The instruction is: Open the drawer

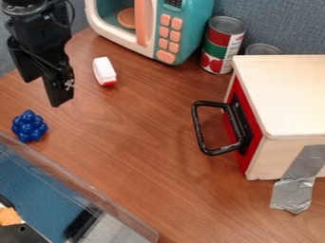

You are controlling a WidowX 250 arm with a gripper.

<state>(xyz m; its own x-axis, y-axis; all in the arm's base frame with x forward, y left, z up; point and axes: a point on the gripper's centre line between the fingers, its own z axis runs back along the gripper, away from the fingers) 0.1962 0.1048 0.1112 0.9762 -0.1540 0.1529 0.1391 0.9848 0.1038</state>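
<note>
Nearest the camera, a clear-walled bin (82, 191) is parked bottom left. The drawer (245, 161) is set in the box (285, 90) at right, faced left, its handle (197, 126) stretched lengthwise roughly top-to-bottom; the tool (43, 94) is held open, upper left.

Box (285, 95) (pale-topped) partly out-of-frame

Drawer (253, 121) at right, can (221, 45) behind, microwave (197, 29) left of can

A teal microwave (198, 28) is standing at twelve o'clock, a labelled can (219, 51) at one; a white-and-red piece (103, 70) is lying toward eleven, a blue cluster (29, 126) at nine, a clear-walled bin (76, 186) at seven.
</note>
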